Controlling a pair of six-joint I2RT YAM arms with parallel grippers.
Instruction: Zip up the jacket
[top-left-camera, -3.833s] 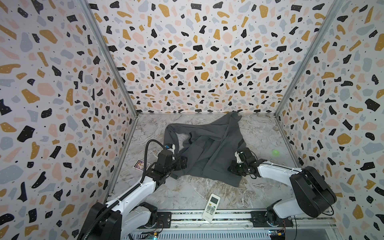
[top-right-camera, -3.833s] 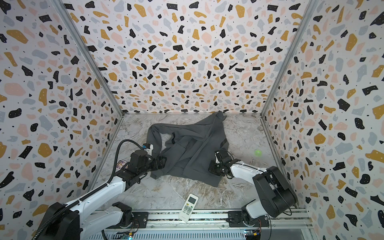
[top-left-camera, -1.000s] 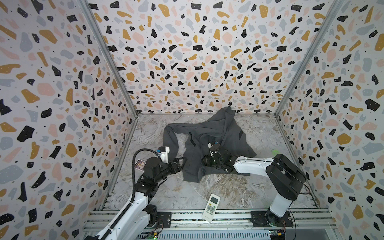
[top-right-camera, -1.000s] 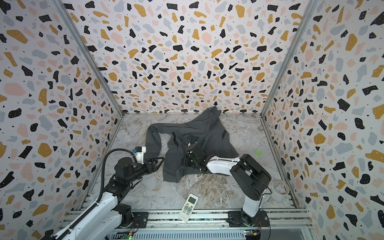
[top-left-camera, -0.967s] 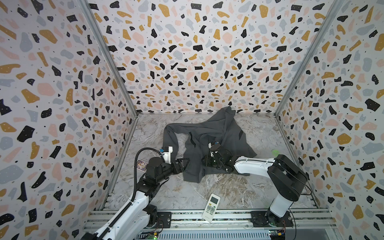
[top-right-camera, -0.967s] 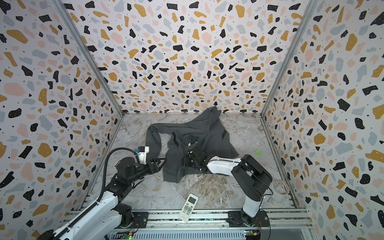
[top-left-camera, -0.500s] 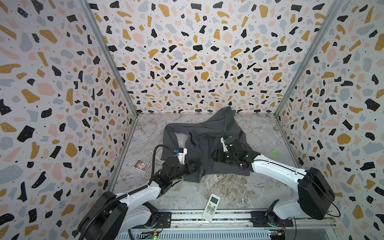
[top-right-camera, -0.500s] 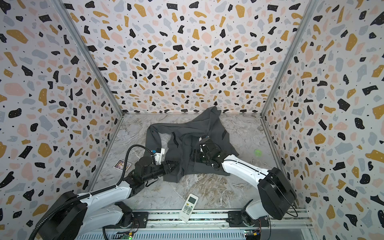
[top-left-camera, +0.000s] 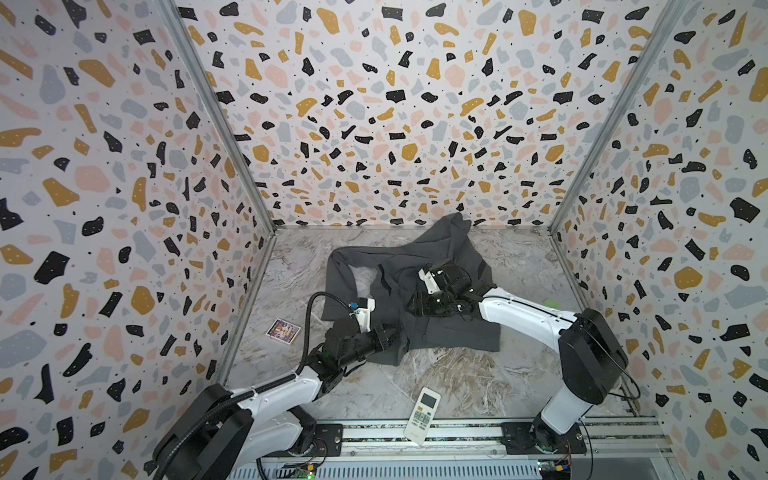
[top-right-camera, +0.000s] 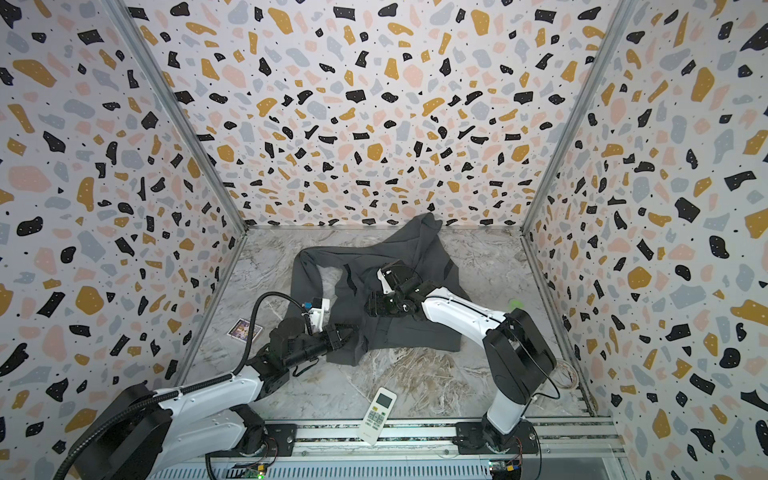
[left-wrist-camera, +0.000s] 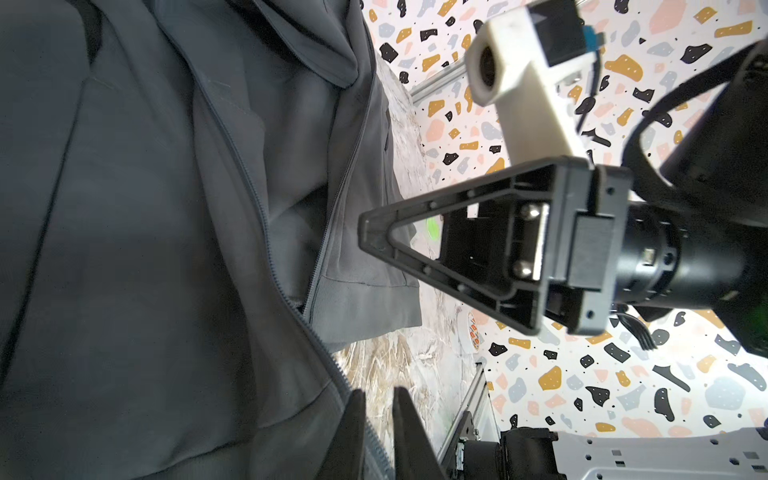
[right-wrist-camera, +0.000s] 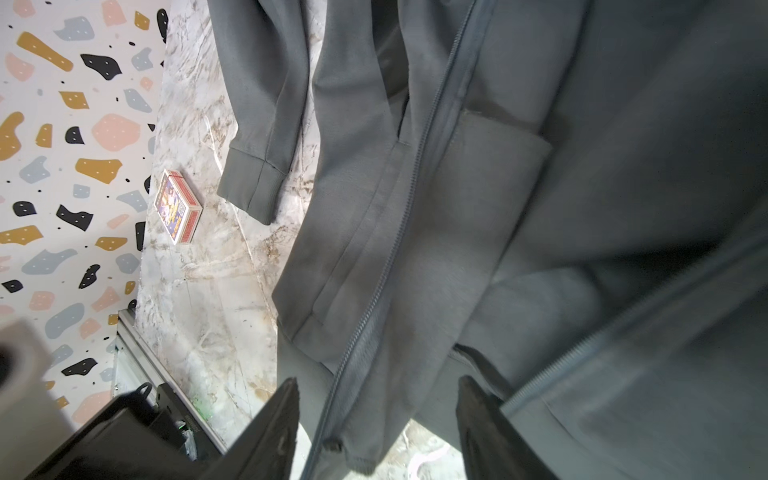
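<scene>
Jacket is lying unzipped and rumpled mid-table, one sleeve reaching the far edge of the marble tabletop. Left gripper is pinching the zip edge at the near hem, jaws almost together. Right gripper is over the same zip edge, jaws wide apart, clamping nothing.

Both top views look down from above the arms' bases; both wrist views sit close against the jacket.
</scene>
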